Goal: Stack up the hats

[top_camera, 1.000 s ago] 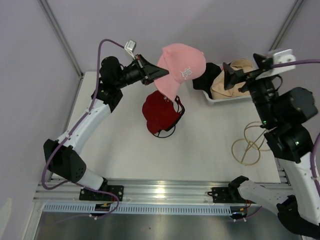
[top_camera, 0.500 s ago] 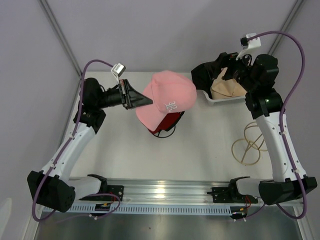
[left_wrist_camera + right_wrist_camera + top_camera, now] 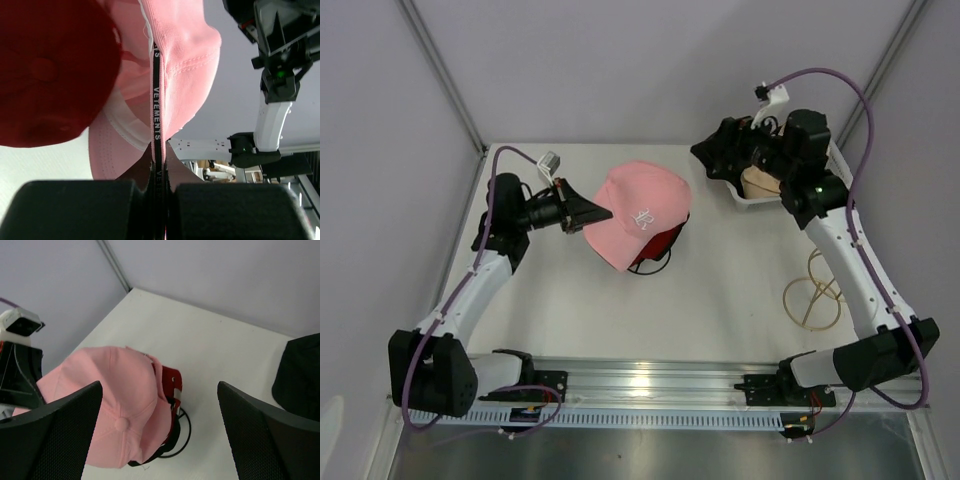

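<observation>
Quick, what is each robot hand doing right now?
Left hand: closed, holding the pink fabric baseball cap.
Right hand: open, holding nothing.

Table (image 3: pixel 720 300): red cap (image 3: pixel 660 244), basket (image 3: pixel 757 199), tan loops (image 3: pixel 817 291)

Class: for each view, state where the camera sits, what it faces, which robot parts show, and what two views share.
Top external: above, behind the robot, looking down at the table; left arm and right arm show.
Left wrist: on the left arm, looking along the shut left end effector clamping the pink cap, red cap beside.
Right wrist: on the right arm, looking down at both caps; the open right end effector frames them.
Shared: both wrist views show both caps.
</observation>
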